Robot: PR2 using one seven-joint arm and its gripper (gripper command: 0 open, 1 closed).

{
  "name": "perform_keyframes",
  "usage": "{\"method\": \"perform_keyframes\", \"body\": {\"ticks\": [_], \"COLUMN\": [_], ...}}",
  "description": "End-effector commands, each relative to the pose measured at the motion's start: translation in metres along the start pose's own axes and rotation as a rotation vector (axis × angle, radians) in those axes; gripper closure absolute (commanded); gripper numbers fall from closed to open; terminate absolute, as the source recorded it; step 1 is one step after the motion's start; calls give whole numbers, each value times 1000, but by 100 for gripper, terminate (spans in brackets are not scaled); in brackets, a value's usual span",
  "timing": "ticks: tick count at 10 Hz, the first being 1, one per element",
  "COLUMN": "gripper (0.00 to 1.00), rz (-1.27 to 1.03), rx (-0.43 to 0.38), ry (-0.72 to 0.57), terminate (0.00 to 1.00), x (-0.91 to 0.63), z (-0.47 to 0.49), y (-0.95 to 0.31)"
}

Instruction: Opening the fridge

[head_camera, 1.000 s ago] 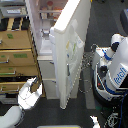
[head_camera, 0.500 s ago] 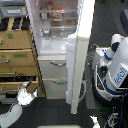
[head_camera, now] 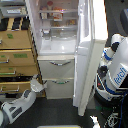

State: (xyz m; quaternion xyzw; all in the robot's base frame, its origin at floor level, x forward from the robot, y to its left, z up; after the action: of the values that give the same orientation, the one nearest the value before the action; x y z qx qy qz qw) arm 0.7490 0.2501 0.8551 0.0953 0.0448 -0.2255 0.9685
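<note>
The tall white fridge (head_camera: 59, 69) stands in the middle of the exterior view. Its large upper door (head_camera: 92, 55) is swung wide open toward the exterior view's right, so the lit shelves (head_camera: 57, 22) with food on them show. The two lower drawers (head_camera: 58, 89) with silver bar handles are shut. My gripper (head_camera: 38, 83) is at the end of a white arm (head_camera: 17, 106) low on the exterior view's left. It sits by the lower drawers' left edge, apart from the open door. It is too blurred to see how its jaws stand.
A tan wooden drawer cabinet (head_camera: 17, 52) stands directly left of the fridge, close behind my gripper. A white-and-blue robot body (head_camera: 116, 72) stands to the right of the open door. The floor in front is dark.
The upper door has swung from half open to wide open toward the right. My gripper has shifted slightly up and right, closer to the fridge's lower drawers.
</note>
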Motion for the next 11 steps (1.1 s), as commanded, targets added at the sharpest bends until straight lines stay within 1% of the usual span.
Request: {"method": "perform_keyframes", "body": {"ticks": [1, 3, 4, 5, 6, 7, 8, 9, 10, 11], "gripper": [0, 0, 0, 0, 0, 0, 0, 0, 0, 0], "rz": [-207, -435, -531, -713, -811, -967, -933, -846, -720, -661], "rx": [-21, -74, -98, -149, -179, -200, -167, -135, -91, -84], "ry": [-155, -266, -303, -354, -361, -348, -352, -354, -319, -298], "terminate": [0, 0, 0, 0, 0, 0, 0, 0, 0, 0], "x": [229, 187, 157, 73, 15, -87, -76, -45, 2, 10], "z": [276, 386, 426, 488, 509, 515, 496, 467, 386, 351], "y": [-383, -549, -619, -734, -776, -821, -787, -725, -587, -524]}}
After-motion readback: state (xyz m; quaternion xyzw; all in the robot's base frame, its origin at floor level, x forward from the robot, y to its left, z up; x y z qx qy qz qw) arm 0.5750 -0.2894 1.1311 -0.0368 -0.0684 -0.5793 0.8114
